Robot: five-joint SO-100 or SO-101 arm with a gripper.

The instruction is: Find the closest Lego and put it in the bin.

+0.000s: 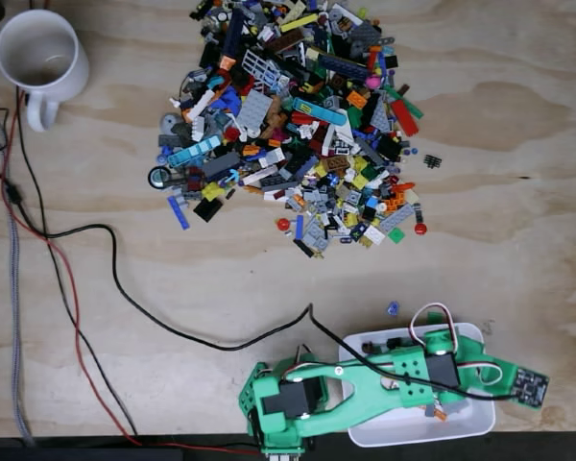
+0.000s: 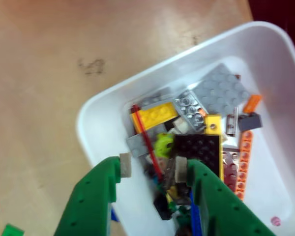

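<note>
The white bin (image 1: 370, 434) sits at the table's near edge, right of centre, with my green arm (image 1: 365, 384) stretched across it. In the wrist view the bin (image 2: 101, 130) holds several Lego pieces, among them a yellow brick (image 2: 155, 114), a grey plate (image 2: 221, 91) and a black plate (image 2: 196, 150). My gripper (image 2: 152, 168) hangs open over the bin's far side with nothing held between its green fingers (image 2: 96, 191). A small blue Lego (image 1: 393, 308) lies loose on the wood just beyond the bin.
A big heap of mixed Lego (image 1: 298, 125) covers the table's far middle. A white mug (image 1: 40, 58) stands at the far left. Black and red cables (image 1: 67, 279) run down the left side and across to the arm.
</note>
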